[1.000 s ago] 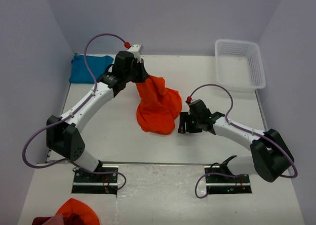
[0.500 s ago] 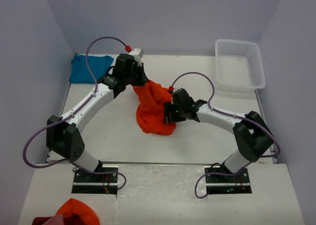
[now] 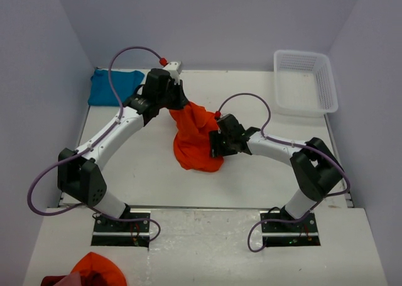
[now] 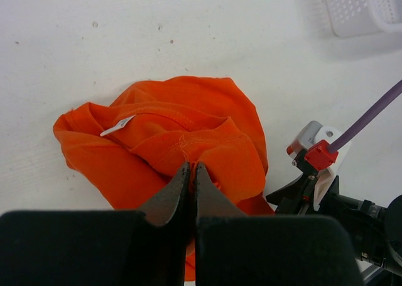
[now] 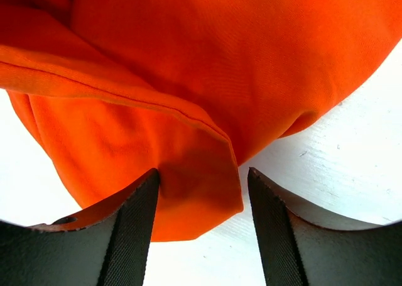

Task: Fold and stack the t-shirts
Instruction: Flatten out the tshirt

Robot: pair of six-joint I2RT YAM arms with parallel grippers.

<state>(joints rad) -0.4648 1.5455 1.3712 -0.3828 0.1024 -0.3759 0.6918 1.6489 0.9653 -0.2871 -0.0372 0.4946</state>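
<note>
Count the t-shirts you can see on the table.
2: orange shirt mid-table, pinched by the left gripper; teal shirt at the far-left corner. The orange cloth at the near-left edge may be another.

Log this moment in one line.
left hand: shut on orange t-shirt near collar | right hand: open, straddling its lower fold | teal t-shirt: far-left corner, apart

Orange tee (image 5: 207,78) hem corner btwn spread fingers (image 5: 125,236) of R hand (image 5: 202,185).
</note>
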